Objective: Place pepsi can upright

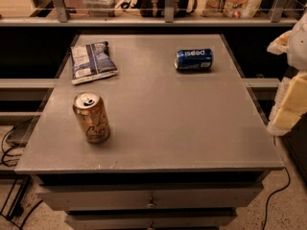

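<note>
The pepsi can [194,59] is dark blue with white lettering. It lies on its side at the back right of the grey table top [163,123], with its silver ends pointing left and right. My gripper [291,107] shows as white and cream parts at the right edge of the view. It is beyond the table's right side, well apart from the can, and holds nothing that I can see.
A taller gold can [91,117] stands upright at the front left. A blue-and-white chip bag [92,60] lies flat at the back left. A shelf with railing [163,13] runs behind the table. Drawers [151,198] are below the top, and cables [278,195] lie on the floor.
</note>
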`<move>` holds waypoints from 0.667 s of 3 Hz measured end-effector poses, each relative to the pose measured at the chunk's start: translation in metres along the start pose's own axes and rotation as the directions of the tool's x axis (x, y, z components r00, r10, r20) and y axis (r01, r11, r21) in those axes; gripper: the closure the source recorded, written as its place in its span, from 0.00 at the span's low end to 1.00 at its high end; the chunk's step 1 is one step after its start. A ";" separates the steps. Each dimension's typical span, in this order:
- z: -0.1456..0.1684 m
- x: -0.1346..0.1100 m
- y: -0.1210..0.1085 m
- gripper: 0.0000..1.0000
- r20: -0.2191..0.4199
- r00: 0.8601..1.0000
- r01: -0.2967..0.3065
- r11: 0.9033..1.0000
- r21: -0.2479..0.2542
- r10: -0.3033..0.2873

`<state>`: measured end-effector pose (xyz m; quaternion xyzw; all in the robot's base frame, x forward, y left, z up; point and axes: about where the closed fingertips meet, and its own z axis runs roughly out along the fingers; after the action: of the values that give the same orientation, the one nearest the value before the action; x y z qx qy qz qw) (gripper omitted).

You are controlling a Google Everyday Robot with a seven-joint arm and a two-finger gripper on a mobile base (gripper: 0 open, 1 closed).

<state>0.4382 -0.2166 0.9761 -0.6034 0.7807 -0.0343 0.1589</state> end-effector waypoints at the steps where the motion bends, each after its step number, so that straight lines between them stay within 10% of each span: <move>1: 0.001 -0.004 -0.004 0.00 0.008 1.000 0.012 1.000 0.010 -0.012; 2: 0.011 -0.015 -0.020 0.00 0.036 0.998 0.055 0.998 0.009 -0.056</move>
<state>0.4637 -0.2058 0.9739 -0.6247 0.7605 -0.0308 0.1745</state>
